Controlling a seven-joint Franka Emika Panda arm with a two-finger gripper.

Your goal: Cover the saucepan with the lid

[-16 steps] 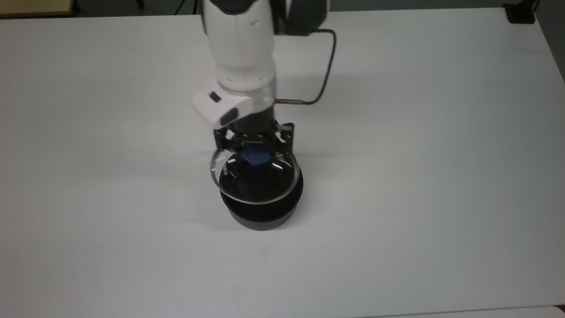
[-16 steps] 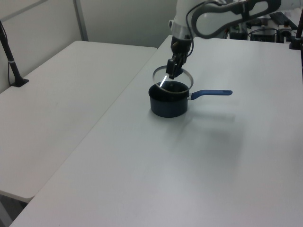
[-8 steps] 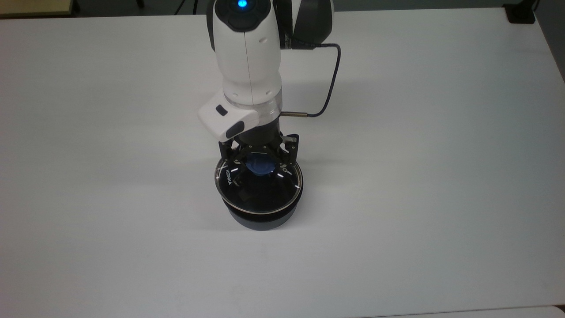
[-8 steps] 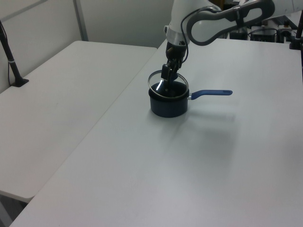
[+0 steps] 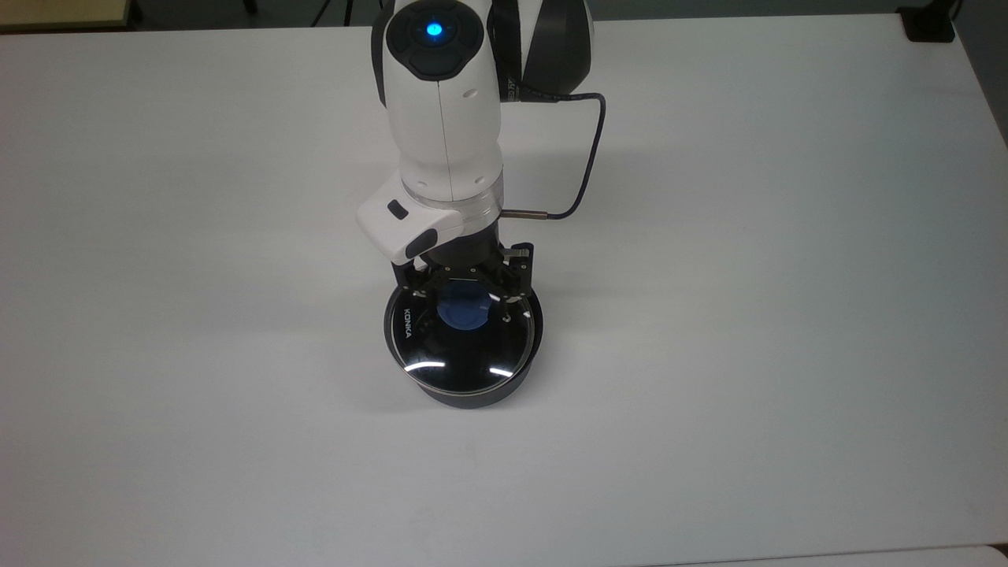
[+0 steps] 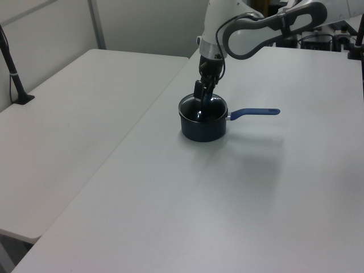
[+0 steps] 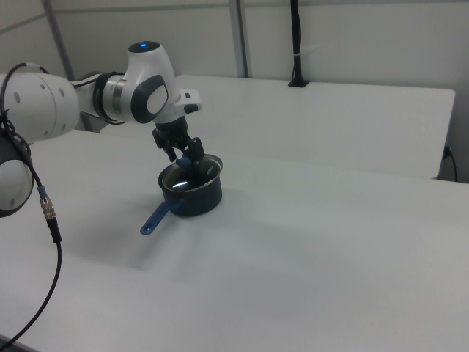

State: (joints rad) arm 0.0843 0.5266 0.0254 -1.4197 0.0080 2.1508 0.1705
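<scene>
Tool point(image 5: 467, 295): releasing the lid's point(image 5: 461, 346) blue knob.
Lid: sitting level on the saucepan point(image 6: 202, 126).
Advice: release gently, then lift straight up.

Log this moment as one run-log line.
phase: placing | lid: seated level on saucepan | gripper: at blue knob | handle: free | table
</scene>
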